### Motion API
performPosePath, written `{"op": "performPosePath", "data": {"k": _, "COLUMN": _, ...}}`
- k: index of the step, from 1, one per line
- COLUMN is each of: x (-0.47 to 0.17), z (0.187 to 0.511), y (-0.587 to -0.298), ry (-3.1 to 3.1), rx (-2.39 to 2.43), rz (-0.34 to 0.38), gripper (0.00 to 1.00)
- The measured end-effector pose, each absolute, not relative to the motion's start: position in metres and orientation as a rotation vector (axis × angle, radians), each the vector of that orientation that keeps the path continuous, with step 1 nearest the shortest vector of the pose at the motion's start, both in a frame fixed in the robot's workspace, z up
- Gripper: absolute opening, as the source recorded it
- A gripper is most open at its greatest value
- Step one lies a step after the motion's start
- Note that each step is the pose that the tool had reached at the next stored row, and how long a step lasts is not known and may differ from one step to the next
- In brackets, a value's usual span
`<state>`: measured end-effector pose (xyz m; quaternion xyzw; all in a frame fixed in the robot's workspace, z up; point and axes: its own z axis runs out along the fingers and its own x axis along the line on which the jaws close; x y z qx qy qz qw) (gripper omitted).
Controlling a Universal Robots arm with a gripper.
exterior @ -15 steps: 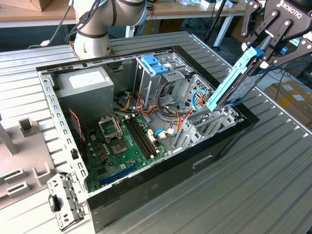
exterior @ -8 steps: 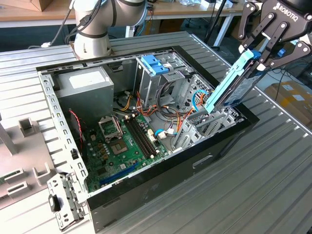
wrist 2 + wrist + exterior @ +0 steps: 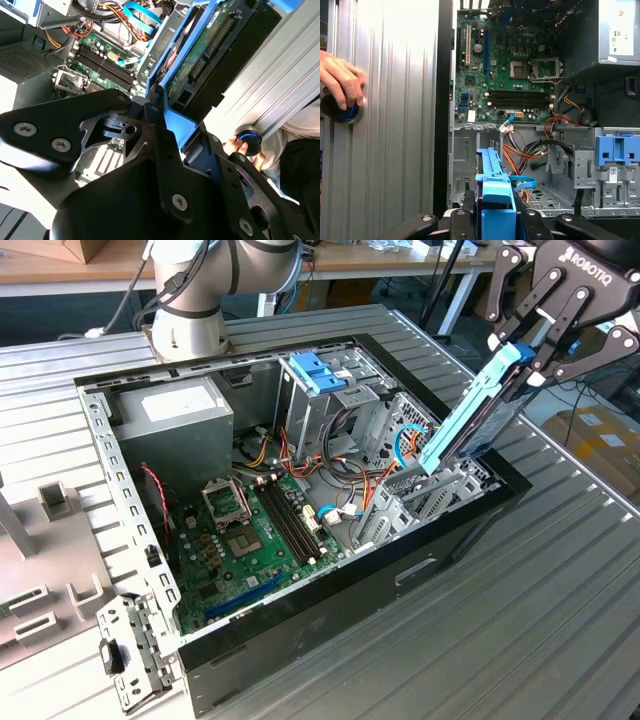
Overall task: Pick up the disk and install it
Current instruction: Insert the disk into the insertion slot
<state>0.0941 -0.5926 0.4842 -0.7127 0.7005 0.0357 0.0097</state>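
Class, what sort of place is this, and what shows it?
Probably a robotics lab or workshop: an open computer case lies on a ribbed metal table, a robot arm stands beside it, and its tool grips the disk.

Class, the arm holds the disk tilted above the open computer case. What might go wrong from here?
1. The jaws grip the disk only at its upper end, and it hangs tilted: it may pivot or slip.
2. Loose cables lie beside the metal bay below it; the disk could snag or pinch them.
3. A hand rests on a knob beside the case, possibly within the arm's reach.
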Motion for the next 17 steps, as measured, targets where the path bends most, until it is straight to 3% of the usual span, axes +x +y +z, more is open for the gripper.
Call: {"op": "performPosePath", "data": {"k": 17, "x": 0.0856, "z": 0.4823, "y": -0.5927, "ry": 2.187, "rx": -2.225, "rz": 0.111, "gripper": 0.37}}
